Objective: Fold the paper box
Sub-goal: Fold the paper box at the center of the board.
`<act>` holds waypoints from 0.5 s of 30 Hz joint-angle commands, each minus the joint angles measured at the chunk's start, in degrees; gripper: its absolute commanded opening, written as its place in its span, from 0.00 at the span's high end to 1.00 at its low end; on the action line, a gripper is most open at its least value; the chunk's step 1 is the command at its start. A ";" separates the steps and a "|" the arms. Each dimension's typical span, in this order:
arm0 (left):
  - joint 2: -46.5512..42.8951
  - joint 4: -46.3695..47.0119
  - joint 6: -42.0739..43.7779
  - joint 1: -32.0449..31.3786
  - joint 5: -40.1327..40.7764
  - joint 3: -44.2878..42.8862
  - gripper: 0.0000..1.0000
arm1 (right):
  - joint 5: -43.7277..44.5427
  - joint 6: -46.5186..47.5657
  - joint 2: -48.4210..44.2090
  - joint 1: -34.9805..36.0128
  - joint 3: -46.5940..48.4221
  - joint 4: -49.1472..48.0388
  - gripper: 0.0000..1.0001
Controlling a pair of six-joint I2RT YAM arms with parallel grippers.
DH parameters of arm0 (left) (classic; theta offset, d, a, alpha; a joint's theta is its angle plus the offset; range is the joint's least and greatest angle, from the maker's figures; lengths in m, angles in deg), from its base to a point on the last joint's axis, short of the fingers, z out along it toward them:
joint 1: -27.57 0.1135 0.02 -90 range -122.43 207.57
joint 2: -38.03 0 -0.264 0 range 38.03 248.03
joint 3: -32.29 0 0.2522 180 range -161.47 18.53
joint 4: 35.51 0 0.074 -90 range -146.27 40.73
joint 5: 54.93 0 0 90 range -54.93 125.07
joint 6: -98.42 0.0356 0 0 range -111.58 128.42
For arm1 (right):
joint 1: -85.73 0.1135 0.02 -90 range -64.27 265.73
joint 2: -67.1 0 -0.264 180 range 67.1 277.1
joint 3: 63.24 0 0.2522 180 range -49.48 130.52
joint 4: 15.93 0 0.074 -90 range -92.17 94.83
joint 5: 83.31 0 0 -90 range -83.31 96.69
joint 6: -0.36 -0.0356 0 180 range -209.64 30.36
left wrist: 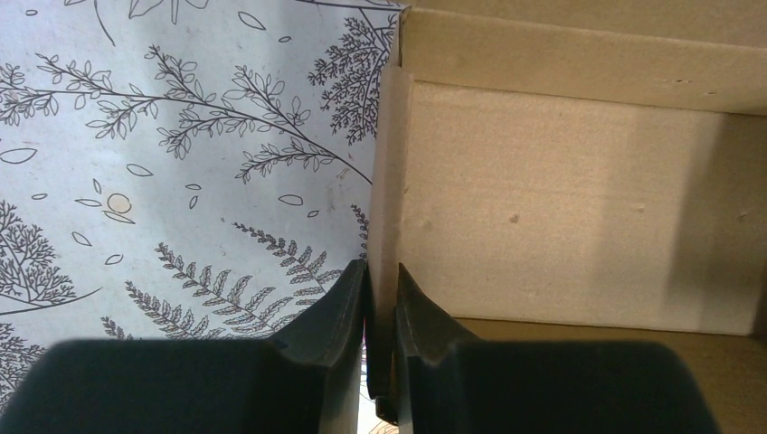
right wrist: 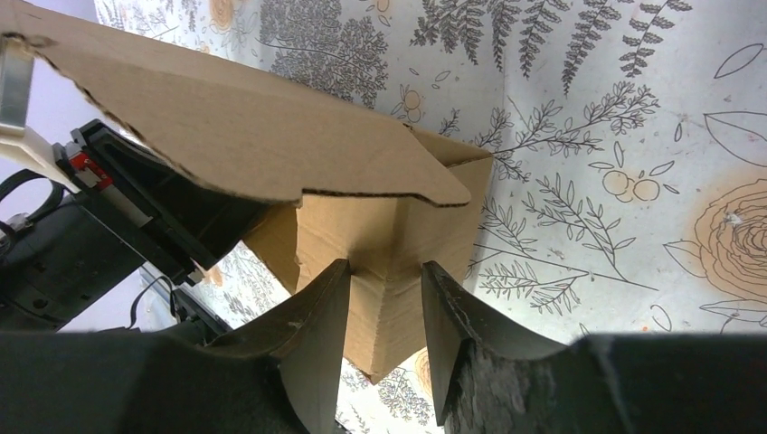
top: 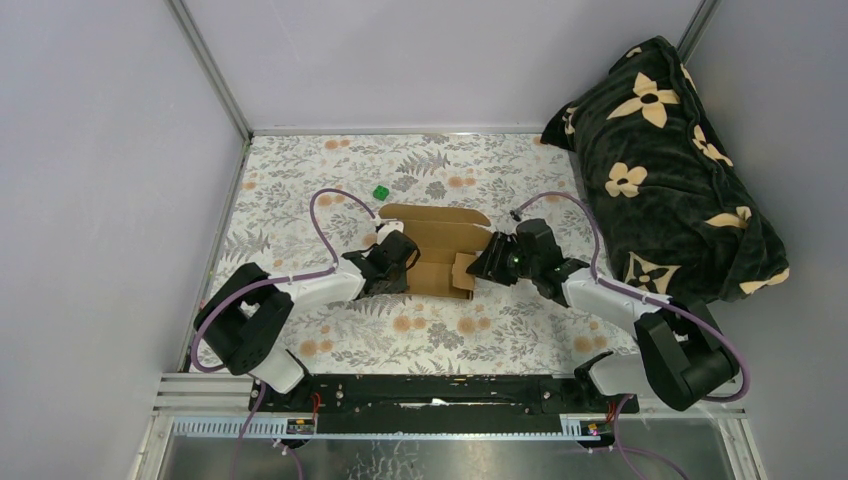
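**Paper box half formed, end flap judged next**

One paper box [top: 438, 245] lies partly folded on the surface [top: 300, 190], between the two hands. Its thin side wall is pinched in the closed left hand [left wrist: 381, 271]. A creased end corner is straddled by the right hand [right wrist: 385, 271], fingers apart; whether it is clamped cannot be told. Next, the end flap probably needs pressing inward while the wall is steadied. One green cube [top: 380, 192] sits beyond the left hand.

No readable text, labels, brands or numbers anywhere
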 commanded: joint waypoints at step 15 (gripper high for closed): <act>0.79 -0.13 -0.87 -0.67 -1.36 -1.27 0.79 | 22.47 10.39 7.00 11.80 15.97 24.41 0.57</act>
